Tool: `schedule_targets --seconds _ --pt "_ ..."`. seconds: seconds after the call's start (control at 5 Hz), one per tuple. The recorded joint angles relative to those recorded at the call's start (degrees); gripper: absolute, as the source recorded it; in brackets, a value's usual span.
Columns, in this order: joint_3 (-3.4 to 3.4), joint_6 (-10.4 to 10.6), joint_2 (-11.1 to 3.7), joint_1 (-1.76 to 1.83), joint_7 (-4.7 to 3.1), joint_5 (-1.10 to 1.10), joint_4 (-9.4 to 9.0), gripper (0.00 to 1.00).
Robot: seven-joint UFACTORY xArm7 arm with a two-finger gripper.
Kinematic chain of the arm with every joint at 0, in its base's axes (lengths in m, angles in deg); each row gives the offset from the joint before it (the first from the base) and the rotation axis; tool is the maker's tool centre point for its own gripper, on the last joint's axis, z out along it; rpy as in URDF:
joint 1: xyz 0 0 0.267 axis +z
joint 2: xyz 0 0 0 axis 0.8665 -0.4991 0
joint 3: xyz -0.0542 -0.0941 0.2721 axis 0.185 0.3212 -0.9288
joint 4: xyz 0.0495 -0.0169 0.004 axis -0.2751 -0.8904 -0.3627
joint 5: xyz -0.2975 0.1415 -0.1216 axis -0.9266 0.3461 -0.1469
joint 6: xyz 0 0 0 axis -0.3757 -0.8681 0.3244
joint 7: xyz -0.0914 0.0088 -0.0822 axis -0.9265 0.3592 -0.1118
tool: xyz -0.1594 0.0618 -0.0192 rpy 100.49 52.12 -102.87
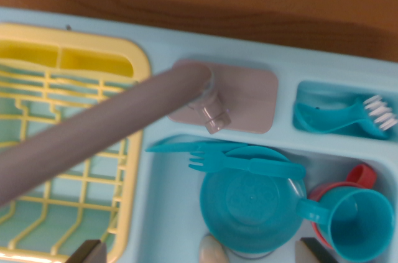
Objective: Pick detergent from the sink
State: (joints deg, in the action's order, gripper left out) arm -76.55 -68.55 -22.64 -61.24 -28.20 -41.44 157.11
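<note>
My jaws stand wide, holding nothing, their two dark fingertips (87,252) showing at the bottom corners as I look straight down over the pale blue sink (171,213). Across it run the yellow rack (68,170) on the wrist view's left, the grey faucet (106,129) slanting over it, then a teal bowl (252,204), cup (357,222) and fork (242,162). The detergent (214,252) shows only as a pale rounded end at the bottom edge, just beside the bowl and between my fingertips; I cannot tell its long axis.
</note>
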Motion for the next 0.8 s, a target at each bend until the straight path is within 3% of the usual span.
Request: schedule_targets --seconds 0.2,0.4,0.6,0.8 --pt "0.0 0.0 0.0 0.0 0.0 0.0 0.0 0.0" --pt "0.34 2.51 -0.32 -0.14 -1.31 0.02 -2.71 0.0" --pt "0.34 2.51 -0.32 -0.14 -1.31 0.02 -2.71 0.0" --pt "0.68 5.02 -0.65 -0.28 -2.62 0.04 -5.43 0.0"
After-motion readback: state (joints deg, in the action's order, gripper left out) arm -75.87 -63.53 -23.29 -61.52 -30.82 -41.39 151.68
